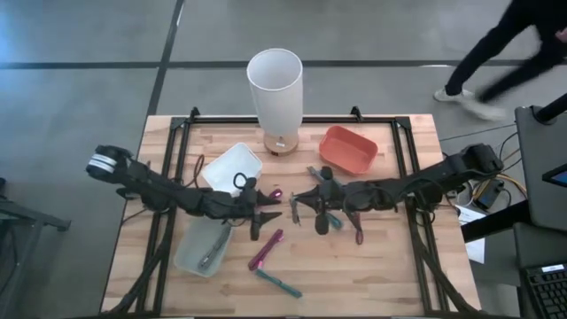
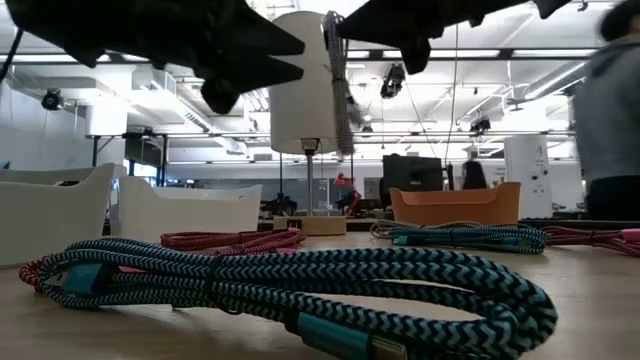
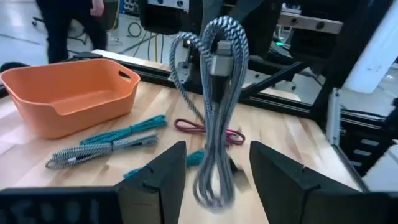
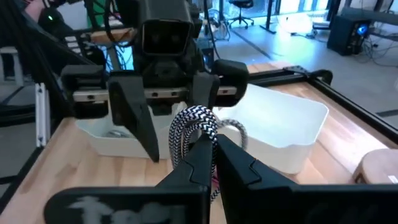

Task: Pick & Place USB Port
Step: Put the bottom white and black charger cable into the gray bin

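Handover mid-air: you had the grey-white braided cable [image 3: 214,106] pinched in the right gripper [image 4: 208,146], hanging above the desk [image 1: 390,257] centre.

L gripper [image 3: 214,165] faced it w/ jaws spread wide either side of the loop, gripping nothing; R jaws were clamped shut on the cable's top. Next, I'd judge: close L on the loop, then free R, or carry it to a bin, prob. the grey-white bin at front left.
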`<action>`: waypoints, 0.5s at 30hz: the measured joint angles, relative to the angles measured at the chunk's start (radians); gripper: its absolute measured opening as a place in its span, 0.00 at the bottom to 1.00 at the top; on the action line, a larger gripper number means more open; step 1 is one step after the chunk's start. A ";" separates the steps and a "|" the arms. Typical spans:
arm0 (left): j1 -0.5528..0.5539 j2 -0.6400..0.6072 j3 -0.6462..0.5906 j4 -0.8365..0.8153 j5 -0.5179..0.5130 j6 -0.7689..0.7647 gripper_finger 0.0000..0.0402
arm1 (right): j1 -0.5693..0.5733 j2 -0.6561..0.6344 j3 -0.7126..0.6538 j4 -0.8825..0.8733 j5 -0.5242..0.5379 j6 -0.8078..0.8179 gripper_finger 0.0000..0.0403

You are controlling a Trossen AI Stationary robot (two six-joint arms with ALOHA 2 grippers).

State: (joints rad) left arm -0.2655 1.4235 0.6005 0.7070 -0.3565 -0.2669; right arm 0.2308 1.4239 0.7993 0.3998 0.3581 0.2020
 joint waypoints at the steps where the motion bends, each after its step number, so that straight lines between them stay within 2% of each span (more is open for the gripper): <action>1: 0.005 0.011 0.007 0.000 0.000 0.005 0.45 | -0.003 0.010 0.009 0.001 0.000 0.000 0.02; 10: 0.037 0.131 0.097 -0.007 0.009 0.046 0.45 | -0.017 0.030 0.050 0.008 0.001 -0.009 0.02; 15: 0.039 0.158 0.134 -0.004 0.048 0.059 0.45 | -0.016 0.038 0.053 -0.003 0.000 -0.032 0.02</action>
State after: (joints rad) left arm -0.2270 1.5818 0.7349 0.7026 -0.3087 -0.2081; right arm 0.2150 1.4620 0.8523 0.3971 0.3580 0.1702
